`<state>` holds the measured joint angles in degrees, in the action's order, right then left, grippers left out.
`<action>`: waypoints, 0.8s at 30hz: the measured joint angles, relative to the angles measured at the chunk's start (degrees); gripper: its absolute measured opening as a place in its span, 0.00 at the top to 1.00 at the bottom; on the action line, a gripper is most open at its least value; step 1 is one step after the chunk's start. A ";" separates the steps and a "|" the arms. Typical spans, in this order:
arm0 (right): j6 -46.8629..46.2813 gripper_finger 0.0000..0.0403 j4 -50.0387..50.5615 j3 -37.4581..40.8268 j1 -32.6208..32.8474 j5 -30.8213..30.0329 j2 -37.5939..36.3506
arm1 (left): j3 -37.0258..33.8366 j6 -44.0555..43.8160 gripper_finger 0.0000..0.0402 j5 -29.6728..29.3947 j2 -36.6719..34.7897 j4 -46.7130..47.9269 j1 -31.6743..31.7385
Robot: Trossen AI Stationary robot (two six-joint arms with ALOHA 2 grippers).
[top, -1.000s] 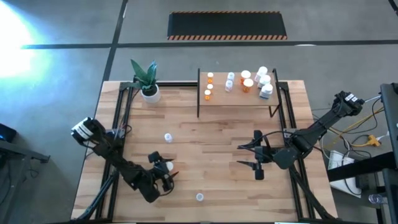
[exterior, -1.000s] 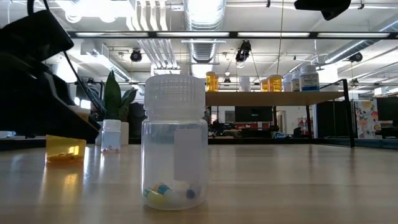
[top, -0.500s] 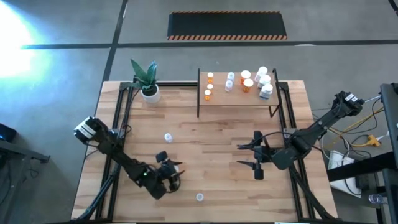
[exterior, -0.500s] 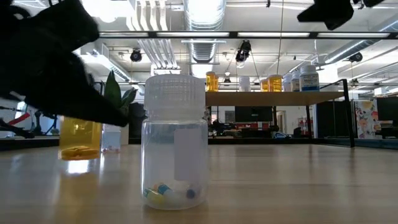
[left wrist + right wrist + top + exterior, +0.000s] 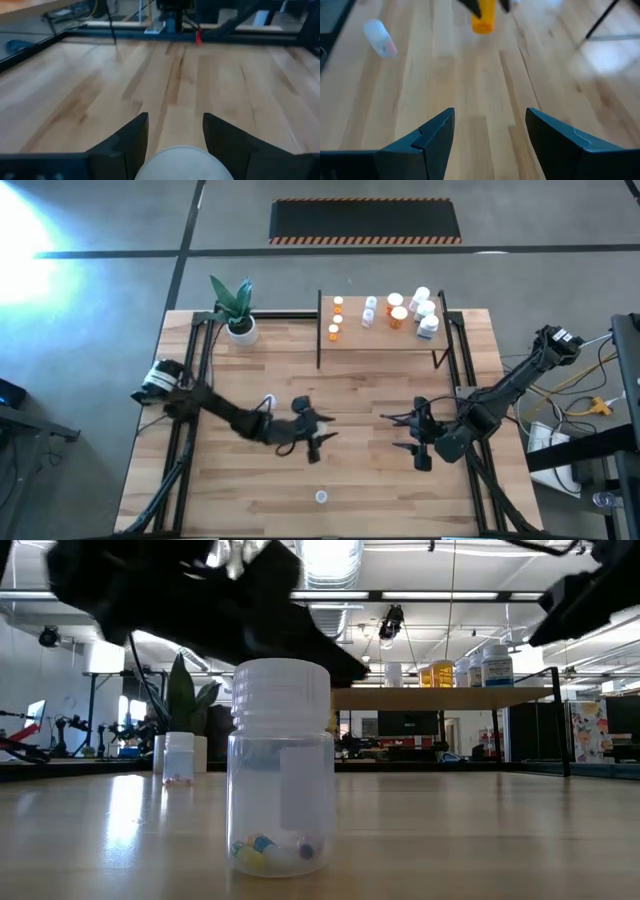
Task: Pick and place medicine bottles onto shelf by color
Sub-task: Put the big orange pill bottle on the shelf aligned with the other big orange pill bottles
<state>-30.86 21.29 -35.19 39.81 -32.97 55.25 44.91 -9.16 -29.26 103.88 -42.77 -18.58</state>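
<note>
From above, the left gripper (image 5: 312,432) hung over the middle of the wooden tabletop (image 5: 350,480), its arm reaching in from nine o'clock. Its jaws pinched an orange bottle (image 5: 303,427), mostly hidden under the fingers. A small clear bottle (image 5: 269,401) stood just beside that arm at its ten o'clock side, and another clear bottle (image 5: 321,497) stood near the table's six o'clock edge. The right gripper (image 5: 421,435) waited over the three o'clock half of the table, jaws spread and empty. The shelf (image 5: 380,340) sat at twelve o'clock, carrying orange bottles toward its nine o'clock end and white ones (image 5: 424,310) toward three o'clock. A potted plant (image 5: 236,308) stood at the eleven o'clock corner.

At table height, the near clear bottle (image 5: 281,768) filled the centre, with coloured pills at its bottom. The other clear bottle (image 5: 178,757) stood farther back at nine o'clock, before the plant (image 5: 186,695). The left arm crossed dark overhead. The shelf (image 5: 440,697) showed at two o'clock with bottles on it.

In the left wrist view, a white cap (image 5: 183,163) sat between the two fingers (image 5: 129,140), which closed on it.

The right wrist view showed its own fingers (image 5: 432,135) wide apart over bare wood, the orange bottle (image 5: 484,16) held by the far gripper, and a clear bottle (image 5: 380,37) standing apart.
</note>
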 joint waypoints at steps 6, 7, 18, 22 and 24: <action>-6.74 0.42 -0.23 4.55 1.84 -0.07 -0.01 | 8.15 3.75 0.58 9.21 8.50 -1.64 6.76; -7.97 0.42 -0.30 5.39 1.95 -0.07 0.01 | 9.88 4.08 0.57 9.78 10.09 -1.64 7.24; -14.75 0.42 -0.84 9.86 1.95 -0.20 0.01 | 20.09 5.65 0.54 12.24 18.49 -1.26 10.24; -14.64 0.42 -0.80 9.96 1.95 -0.89 0.01 | 19.55 6.67 0.53 13.26 17.92 -1.01 10.82; -14.64 0.42 -0.83 10.05 1.95 -2.05 0.01 | 19.10 7.92 0.52 13.61 16.56 -0.05 10.81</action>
<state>-45.50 20.46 -25.14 41.76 -35.02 55.27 64.01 -1.24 -15.65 120.44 -42.81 -7.77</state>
